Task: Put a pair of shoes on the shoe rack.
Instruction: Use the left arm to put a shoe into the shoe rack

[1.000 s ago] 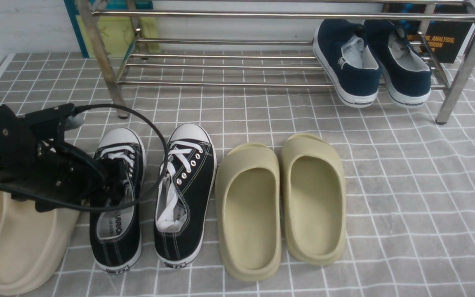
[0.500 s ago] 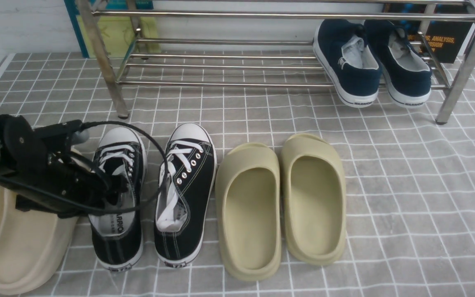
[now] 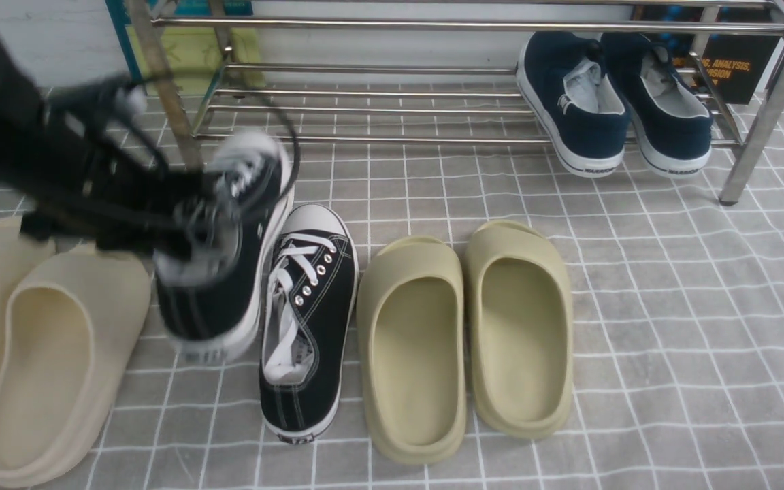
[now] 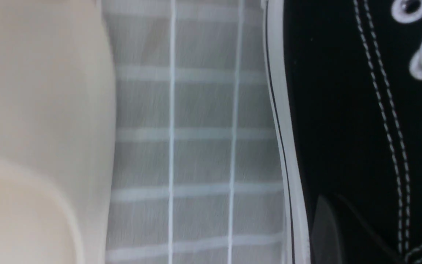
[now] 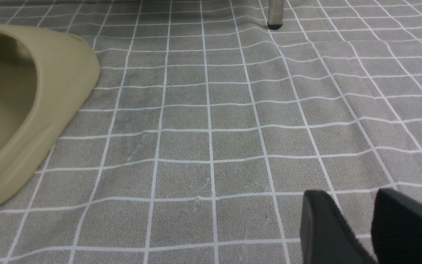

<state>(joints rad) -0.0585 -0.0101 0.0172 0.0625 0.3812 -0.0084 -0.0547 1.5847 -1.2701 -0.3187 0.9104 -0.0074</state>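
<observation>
One black canvas sneaker [image 3: 229,272] hangs blurred above the floor at the left, toe tilted up toward the shoe rack [image 3: 365,138]. My left gripper [image 3: 191,228] is shut on its side wall near the collar. In the left wrist view that sneaker [image 4: 335,110] fills one side, with one dark finger [image 4: 324,231] pressed against the canvas. The other black sneaker [image 3: 307,320] lies flat on the grey tiled mat beside it. My right gripper [image 5: 357,220] hovers low over bare mat, open with nothing between its fingers; it is outside the front view.
Two navy slip-on sneakers [image 3: 576,102] lean on the rack's lower bars at the right. A pair of olive slides [image 3: 409,347] lies right of the black sneakers, a pair of cream slides [image 3: 52,361] left of them. A rack leg [image 5: 275,14] stands ahead of my right gripper.
My left gripper closed on the left black sneaker and lifted it up and toward the rack. The other sneaker and the slides stayed in place.
</observation>
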